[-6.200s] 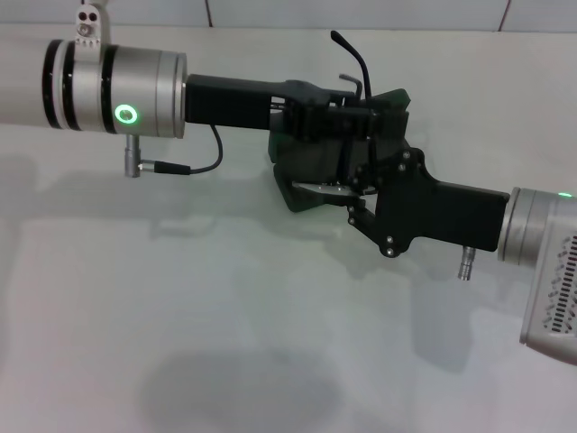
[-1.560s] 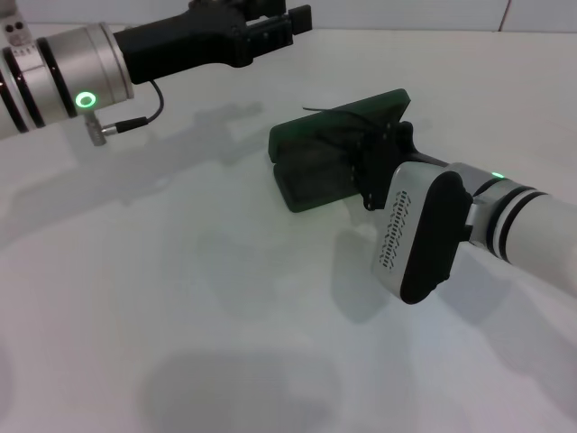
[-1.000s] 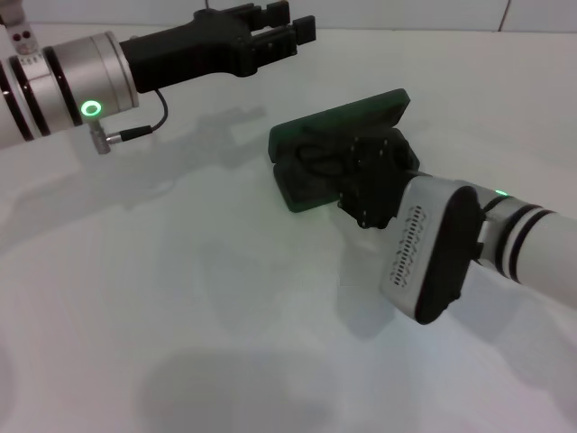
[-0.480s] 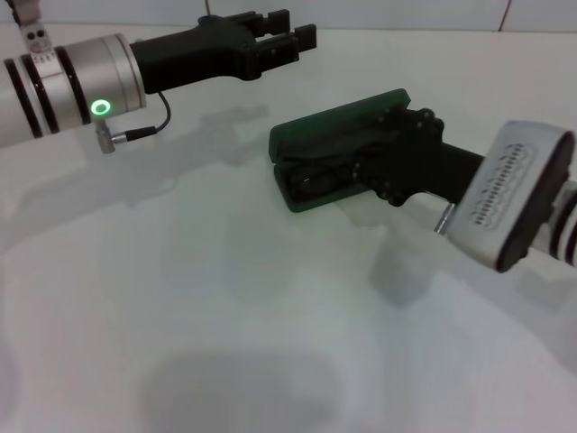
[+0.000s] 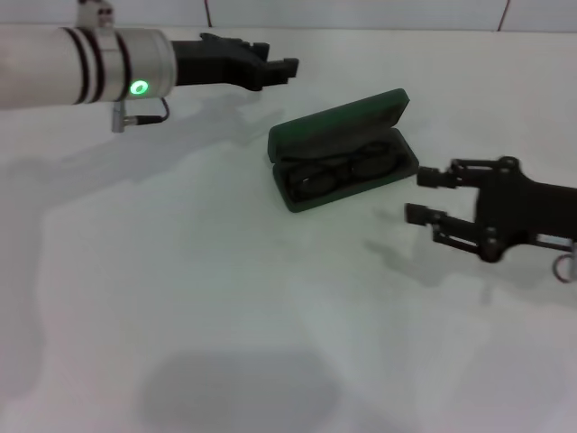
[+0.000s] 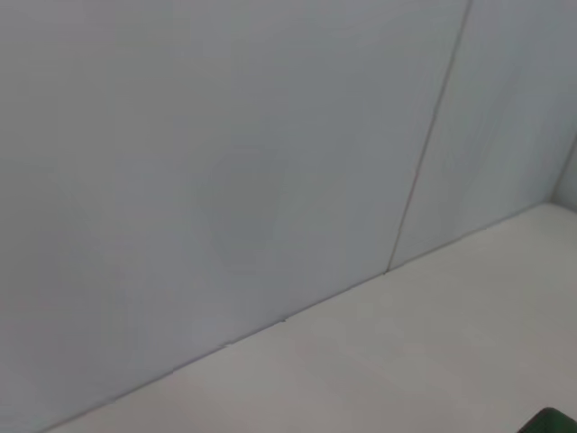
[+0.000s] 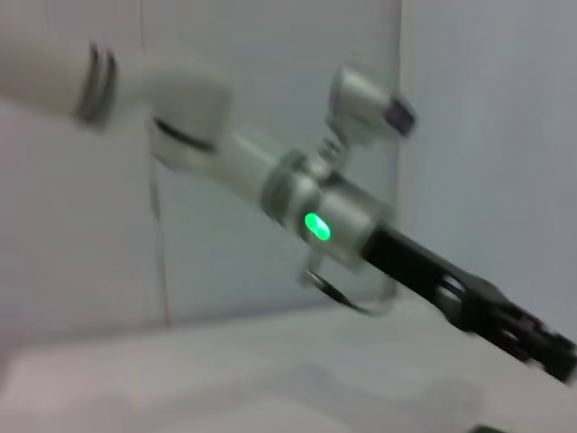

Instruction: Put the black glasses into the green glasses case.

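The green glasses case [image 5: 317,125] lies open in the middle of the white table, its lid standing up at the back. The black glasses [image 5: 335,172] rest folded inside its lower half. In the head view my right gripper [image 5: 416,195] hovers just right of the case, apart from it, open with nothing between its fingers. My left gripper [image 5: 278,72] is held above the table behind and to the left of the case, touching nothing. The right wrist view shows the left arm [image 7: 315,225] and its gripper [image 7: 527,338], blurred. A sliver of the case [image 6: 556,420] shows in the left wrist view.
A white tabletop [image 5: 180,298] spreads all around the case, and a pale tiled wall [image 6: 270,162] rises behind it. A cable [image 5: 144,115] hangs under the left wrist.
My right gripper has pulled back rightward out of the case and now stands clear of it, leaving the glasses inside. The left arm has shifted a long way and come down lower.
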Robot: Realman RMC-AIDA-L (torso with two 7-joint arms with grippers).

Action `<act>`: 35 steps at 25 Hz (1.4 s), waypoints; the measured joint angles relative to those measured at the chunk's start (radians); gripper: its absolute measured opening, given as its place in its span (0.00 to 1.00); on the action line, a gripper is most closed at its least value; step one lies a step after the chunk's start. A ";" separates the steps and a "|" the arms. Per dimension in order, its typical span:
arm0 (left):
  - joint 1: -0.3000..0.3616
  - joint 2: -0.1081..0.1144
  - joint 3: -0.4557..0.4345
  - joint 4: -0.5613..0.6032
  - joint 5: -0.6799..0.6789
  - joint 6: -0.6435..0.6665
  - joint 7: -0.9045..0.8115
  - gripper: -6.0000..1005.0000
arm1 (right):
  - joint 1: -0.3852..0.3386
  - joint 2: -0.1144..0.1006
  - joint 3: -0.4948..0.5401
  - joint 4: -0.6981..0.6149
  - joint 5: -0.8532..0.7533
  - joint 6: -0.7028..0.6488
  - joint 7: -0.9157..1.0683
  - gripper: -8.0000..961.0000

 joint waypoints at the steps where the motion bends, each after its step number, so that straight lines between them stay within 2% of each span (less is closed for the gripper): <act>1: -0.009 -0.002 0.016 -0.007 0.000 -0.019 -0.001 0.55 | 0.010 0.004 0.051 0.044 -0.027 -0.068 0.007 0.46; 4: -0.037 -0.003 0.085 -0.034 -0.023 -0.073 -0.007 0.55 | 0.017 0.026 0.158 0.102 -0.107 -0.149 0.010 0.46; 6: -0.059 -0.004 0.154 -0.054 -0.044 -0.101 -0.012 0.55 | 0.017 0.036 0.173 0.104 -0.135 -0.141 0.011 0.46; 10: -0.080 -0.009 0.228 -0.083 -0.083 -0.146 -0.021 0.55 | 0.027 0.053 0.179 0.104 -0.183 -0.121 0.019 0.46; 15: -0.092 -0.010 0.306 -0.104 -0.129 -0.183 -0.034 0.55 | 0.034 0.055 0.181 0.106 -0.196 -0.109 0.028 0.46; 22: -0.093 -0.011 0.330 -0.114 -0.133 -0.220 -0.050 0.55 | 0.042 0.058 0.182 0.107 -0.199 -0.104 0.029 0.46; 31: -0.083 -0.010 0.503 -0.103 -0.148 -0.215 -0.074 0.54 | 0.038 0.055 0.183 0.110 -0.200 -0.086 0.029 0.46; 35: -0.067 -0.010 0.544 -0.098 -0.148 -0.216 -0.067 0.54 | 0.042 0.062 0.184 0.112 -0.200 -0.048 0.030 0.46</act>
